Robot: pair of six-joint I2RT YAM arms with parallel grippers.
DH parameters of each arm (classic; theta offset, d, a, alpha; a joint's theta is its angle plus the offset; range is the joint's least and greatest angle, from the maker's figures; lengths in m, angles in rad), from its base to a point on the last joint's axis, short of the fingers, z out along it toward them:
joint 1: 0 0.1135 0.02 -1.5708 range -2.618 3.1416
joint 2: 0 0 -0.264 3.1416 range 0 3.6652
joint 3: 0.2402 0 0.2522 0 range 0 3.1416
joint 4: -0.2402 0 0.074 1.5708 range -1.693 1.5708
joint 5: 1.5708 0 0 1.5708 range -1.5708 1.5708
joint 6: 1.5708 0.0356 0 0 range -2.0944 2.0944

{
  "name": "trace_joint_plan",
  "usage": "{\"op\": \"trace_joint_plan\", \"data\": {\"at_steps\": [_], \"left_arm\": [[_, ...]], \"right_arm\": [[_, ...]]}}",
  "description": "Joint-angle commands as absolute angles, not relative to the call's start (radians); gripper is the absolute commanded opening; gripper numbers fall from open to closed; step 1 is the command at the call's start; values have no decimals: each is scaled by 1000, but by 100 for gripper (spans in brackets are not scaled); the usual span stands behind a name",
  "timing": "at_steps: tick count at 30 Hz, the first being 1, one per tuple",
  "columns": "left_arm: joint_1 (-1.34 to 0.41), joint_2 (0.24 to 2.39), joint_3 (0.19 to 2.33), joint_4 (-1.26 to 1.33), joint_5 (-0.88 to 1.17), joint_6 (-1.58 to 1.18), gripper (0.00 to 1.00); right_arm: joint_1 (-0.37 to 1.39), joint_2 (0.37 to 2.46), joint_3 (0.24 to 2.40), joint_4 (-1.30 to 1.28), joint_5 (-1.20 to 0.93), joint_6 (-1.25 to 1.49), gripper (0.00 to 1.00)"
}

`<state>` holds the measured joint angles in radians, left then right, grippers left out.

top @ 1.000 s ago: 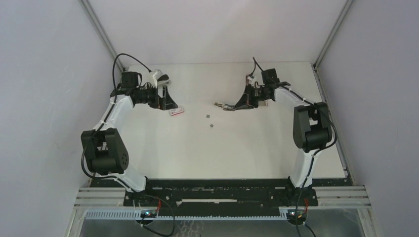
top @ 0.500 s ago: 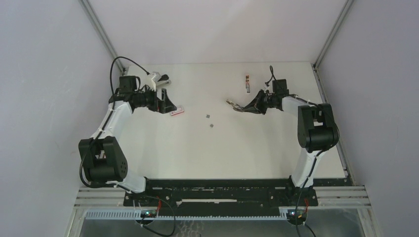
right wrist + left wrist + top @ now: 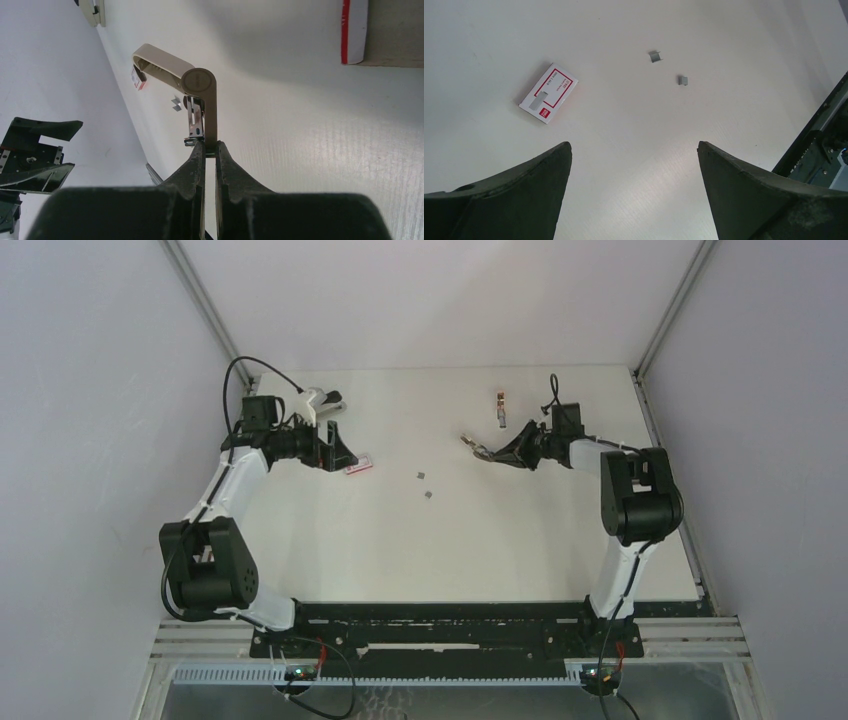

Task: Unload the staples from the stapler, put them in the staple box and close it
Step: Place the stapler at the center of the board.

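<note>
— What has the right claw (image 3: 210, 146) got?
— Its fingers are pinched together on the beige stapler (image 3: 200, 85), which sticks out ahead with its top arm swung open.
— And the left claw (image 3: 634, 146)?
— Spread wide, holding nothing, above the worktop (image 3: 734, 45). The pink-and-white box (image 3: 548, 92) lies just ahead to its left. The staples (image 3: 653, 56), two bits, lie farther ahead.

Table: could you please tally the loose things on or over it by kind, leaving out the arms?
Stapler: 1
Staple strips: 2
Boxes: 2
Other tools: 1
Total: 6
</note>
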<state>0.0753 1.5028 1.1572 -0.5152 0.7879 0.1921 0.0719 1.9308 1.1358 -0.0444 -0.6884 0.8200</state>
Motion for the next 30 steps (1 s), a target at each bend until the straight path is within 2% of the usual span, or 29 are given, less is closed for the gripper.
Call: {"op": "trace_joint_plan", "data": {"at_steps": [1,16,30], "left_arm": [[82,1457,1132,-483,805,182,100],[83,1459,1127,-477,815,177,100],[82,1455,1123,-473,820,177,100]], "right_arm": [[65,1948,1137,29,-682,850,0],[59,1997,1137,38,-684,850,0],[58,1997,1123,32,-680,845,10]]}}
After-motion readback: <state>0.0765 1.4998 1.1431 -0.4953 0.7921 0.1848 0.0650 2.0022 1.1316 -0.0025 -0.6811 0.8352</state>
